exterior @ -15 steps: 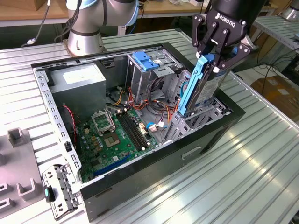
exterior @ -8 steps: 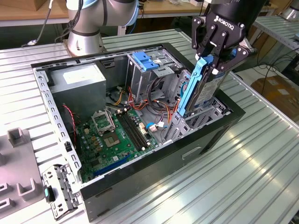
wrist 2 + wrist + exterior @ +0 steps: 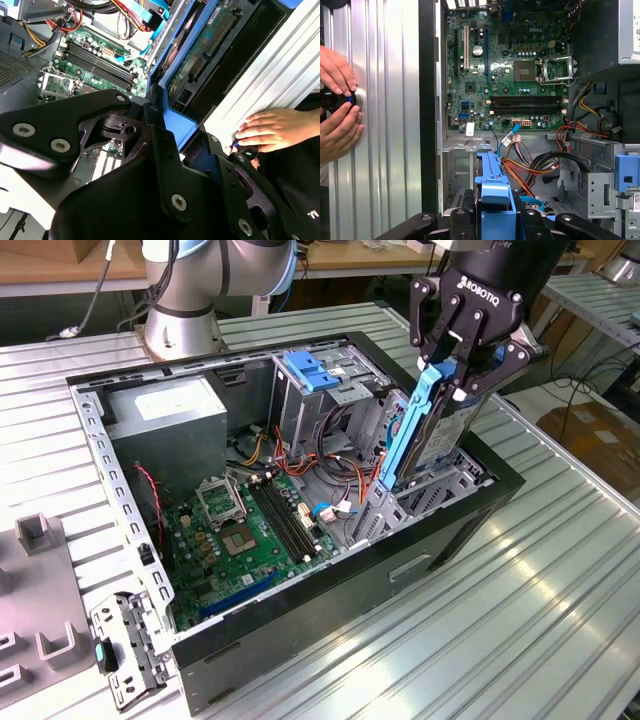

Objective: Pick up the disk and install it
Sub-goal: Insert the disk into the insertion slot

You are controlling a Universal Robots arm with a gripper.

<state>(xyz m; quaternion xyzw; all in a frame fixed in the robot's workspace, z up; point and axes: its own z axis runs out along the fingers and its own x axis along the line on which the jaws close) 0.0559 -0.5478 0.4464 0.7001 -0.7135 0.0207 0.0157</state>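
1. Motherboard (image 3: 240,530): bare on the floor of the open case (image 3: 300,630), at 8 o'clock of the disk in the exterior view. If the disk slips loose, I'd expect it to fall into the bay or onto the cables, not here.
2. Cables (image 3: 322,455): orange/red bundle at 9 o'clock of the disk, just beside the bay. Risk is a loop catching the carrier's lower corner, or getting pinched under it.
3. Disk (image 3: 447,435): at 2 o'clock of the case. It is off the table, tilted, with the top leaning toward 1 o'clock. Its blue carrier (image 3: 405,435) faces the cables. The lower end is at the mouth of the bay (image 3: 445,490); can't tell how deep it sits. If the tilt doesn't match the rails, it likely binds and the plastic frame flexes or cracks.
4. Gripper (image 3: 455,372): jaws clamped on the disk's upper end only. That makes a long lever below the grip. Any side load at the bay could twist the disk between the fingers, or pull it out.
5. A person's hands (image 3: 337,130): resting on the table (image 3: 560,620) just outside the case wall, pinching a small dark knob (image 3: 340,99). In the second wrist view one sits near the gripper linkage. There's a pinch hazard if the arm swings outward.
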